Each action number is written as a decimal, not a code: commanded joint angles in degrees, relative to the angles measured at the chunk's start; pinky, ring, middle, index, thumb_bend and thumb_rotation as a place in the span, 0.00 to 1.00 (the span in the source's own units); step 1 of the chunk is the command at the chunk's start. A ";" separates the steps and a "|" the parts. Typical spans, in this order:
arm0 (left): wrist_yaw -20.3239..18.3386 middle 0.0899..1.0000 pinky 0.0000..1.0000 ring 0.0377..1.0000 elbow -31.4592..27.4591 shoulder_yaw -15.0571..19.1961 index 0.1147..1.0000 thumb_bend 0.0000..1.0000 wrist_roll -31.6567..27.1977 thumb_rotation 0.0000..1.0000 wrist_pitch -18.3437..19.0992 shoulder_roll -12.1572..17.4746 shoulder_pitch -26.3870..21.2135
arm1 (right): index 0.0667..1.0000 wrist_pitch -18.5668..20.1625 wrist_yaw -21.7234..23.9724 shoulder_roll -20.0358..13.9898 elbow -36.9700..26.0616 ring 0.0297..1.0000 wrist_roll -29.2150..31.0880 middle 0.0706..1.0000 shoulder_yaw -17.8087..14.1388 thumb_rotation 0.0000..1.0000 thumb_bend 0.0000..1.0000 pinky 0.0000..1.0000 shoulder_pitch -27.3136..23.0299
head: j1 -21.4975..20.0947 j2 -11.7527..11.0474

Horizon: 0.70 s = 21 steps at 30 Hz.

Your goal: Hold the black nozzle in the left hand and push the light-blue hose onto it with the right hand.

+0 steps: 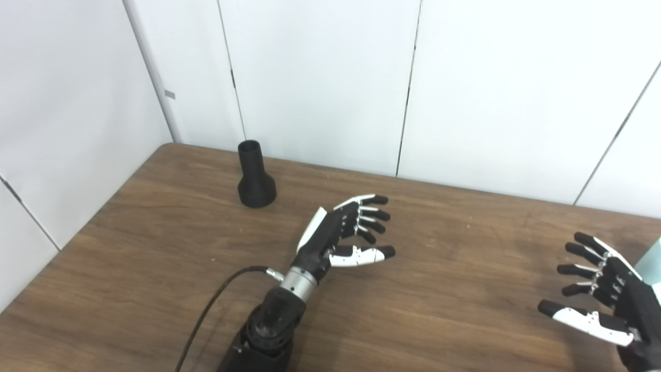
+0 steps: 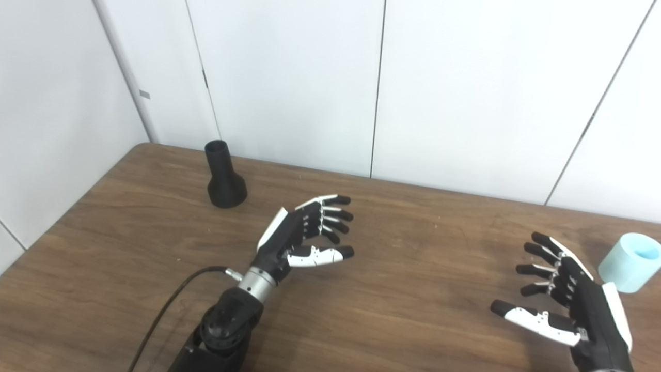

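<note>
The black nozzle (image 1: pixel 255 175) stands upright on its flared base at the back left of the wooden table (image 1: pixel 444 289). My left hand (image 1: pixel 347 231) hovers open over the table's middle, to the right of and nearer than the nozzle, holding nothing. The light-blue hose (image 2: pixel 630 261), a short pale cylinder, stands at the far right; the left eye view shows only a sliver of it. My right hand (image 2: pixel 563 297) is open just left of the hose, palm turned away from it and apart from it.
White wall panels (image 1: pixel 320 77) close off the table's back and left sides. A black cable (image 1: pixel 217 302) runs from my left wrist toward the bottom edge.
</note>
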 commanded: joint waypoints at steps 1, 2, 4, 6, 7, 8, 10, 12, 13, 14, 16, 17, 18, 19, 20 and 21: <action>1.41 0.63 0.49 0.59 -2.87 0.82 0.65 0.69 0.90 0.00 -0.71 0.71 -1.89 | 0.83 -2.53 -0.04 -0.84 -1.13 0.66 0.59 0.79 -0.58 0.00 0.68 0.51 -1.51 | 0.12 0.06; 1.58 0.63 0.49 0.59 -3.20 0.94 0.64 0.69 1.13 0.00 -0.67 0.78 -1.90 | 0.83 -2.56 -0.02 -0.86 -1.10 0.66 0.60 0.79 -0.61 0.00 0.68 0.51 -1.51 | 0.24 0.07; 1.69 0.63 0.49 0.59 -3.37 1.00 0.64 0.69 1.33 0.00 -0.60 0.78 -1.91 | 0.83 -2.58 -0.02 -0.88 -1.06 0.66 0.60 0.79 -0.63 0.00 0.68 0.51 -1.52 | 0.24 0.07; 3.04 0.62 0.49 0.59 -5.98 2.54 0.64 0.69 3.33 0.00 -1.01 2.27 -2.09 | 0.83 -2.92 -0.10 -1.16 -0.53 0.66 0.07 0.79 -0.58 0.00 0.69 0.50 -1.64 | 0.88 -0.20; 3.54 0.61 0.48 0.58 -6.99 3.27 0.63 0.69 4.19 0.00 -1.12 2.98 -2.20 | 0.83 -3.04 -0.07 -1.27 -0.28 0.66 -0.02 0.79 -0.56 0.00 0.69 0.50 -1.69 | 0.88 -0.20; 4.14 0.61 0.48 0.58 -7.86 4.16 0.63 0.69 5.21 0.00 -1.17 3.95 -2.49 | 0.83 -3.12 -0.01 -1.34 0.00 0.66 -0.01 0.79 -0.56 0.00 0.69 0.50 -1.78 | 1.01 -0.32; 4.84 0.60 0.48 0.59 -8.59 5.36 0.63 0.70 6.45 0.00 -1.07 5.14 -3.01 | 0.83 -3.18 0.07 -1.39 0.36 0.66 0.17 0.79 -0.57 0.00 0.68 0.51 -1.91 | 1.05 -0.44; 5.86 0.61 0.48 0.59 -8.79 7.10 0.63 0.71 7.90 0.01 -0.84 7.12 -4.34 | 0.83 -3.21 0.08 -1.30 0.61 0.66 0.45 0.79 -0.55 0.00 0.68 0.51 -1.99 | 1.15 -0.58; 6.30 0.61 0.49 0.60 -8.68 7.80 0.63 0.72 8.44 0.03 -0.58 8.02 -5.04 | 0.83 -3.20 0.10 -1.25 0.64 0.66 0.57 0.79 -0.54 0.00 0.68 0.51 -2.00 | 1.15 -0.58; 6.63 0.62 0.50 0.61 -8.41 8.46 0.63 0.72 8.85 0.04 -0.13 8.97 -5.82 | 0.83 -3.16 0.13 -1.21 0.64 0.67 0.72 0.80 -0.55 0.00 0.67 0.52 -2.02 | 1.11 -0.67; 6.92 0.64 0.52 0.64 -8.18 9.45 0.64 0.74 9.58 0.06 1.23 10.50 -6.96 | 0.83 -3.10 0.17 -1.18 0.53 0.67 0.85 0.80 -0.56 0.00 0.67 0.52 -2.02 | 1.11 -0.67; 7.04 0.64 0.54 0.66 -8.13 9.71 0.65 0.74 9.90 0.07 1.78 11.08 -7.28 | 0.83 -3.12 0.18 -1.19 0.50 0.67 0.85 0.80 -0.56 0.00 0.67 0.52 -2.02 | 1.11 -0.67; 7.17 0.65 0.55 0.66 -8.08 9.93 0.65 0.74 10.44 0.08 2.50 11.92 -7.64 | 0.83 -3.22 0.23 -1.22 0.53 0.67 0.88 0.80 -0.57 0.00 0.67 0.52 -2.03 | 1.11 -0.67; 7.29 0.66 0.57 0.68 -8.05 10.03 0.66 0.75 10.79 0.09 2.98 12.47 -7.85 | 0.83 -3.29 0.26 -1.24 0.56 0.67 0.89 0.80 -0.59 0.00 0.67 0.52 -2.03 | 1.11 -0.67; 7.45 0.67 0.58 0.69 -7.54 10.19 0.67 0.75 11.14 0.10 3.14 13.13 -8.16 | 0.83 -3.44 0.28 -1.22 0.75 0.67 0.91 0.80 -0.58 0.00 0.67 0.52 -2.09 | 1.02 -0.85; 7.78 0.68 0.59 0.70 -6.51 10.54 0.68 0.76 11.75 0.12 3.17 14.23 -8.78 | 0.83 -3.56 0.29 -1.19 0.91 0.67 0.97 0.80 -0.61 0.00 0.67 0.52 -2.16 | 1.02 -0.85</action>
